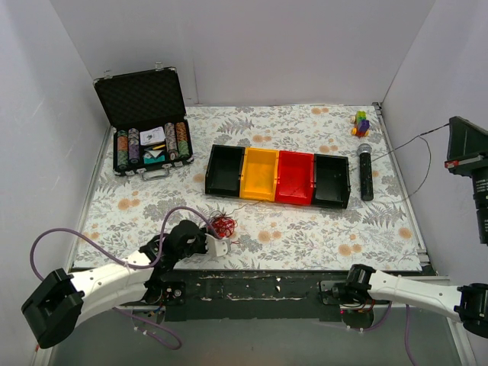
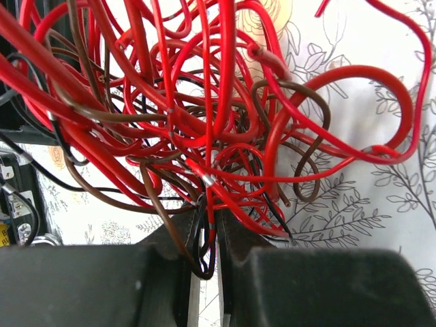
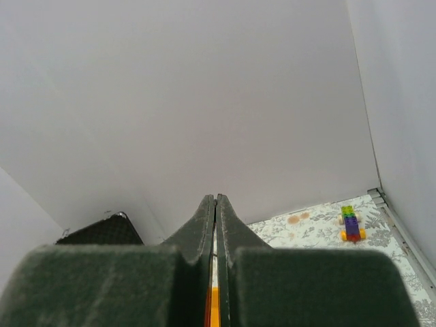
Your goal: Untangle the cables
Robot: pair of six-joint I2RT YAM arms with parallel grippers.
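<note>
Pinching the cables (image 1: pixel 223 226), the left gripper (image 1: pixel 218 245) holds the knot on the near side of the bin row (image 1: pixel 258 174).
Pulling one-handed would likely tighten it; the right gripper (image 3: pixel 215 201), fingers pressed together on a thin dark cable, offers a counter-hold.

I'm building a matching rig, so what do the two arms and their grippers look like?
The left arm and right arm both have white links and black joint housings. A lilac hose loops along the left arm. The left gripper and right gripper each have two dark, matte, wedge-shaped fingers.
</note>
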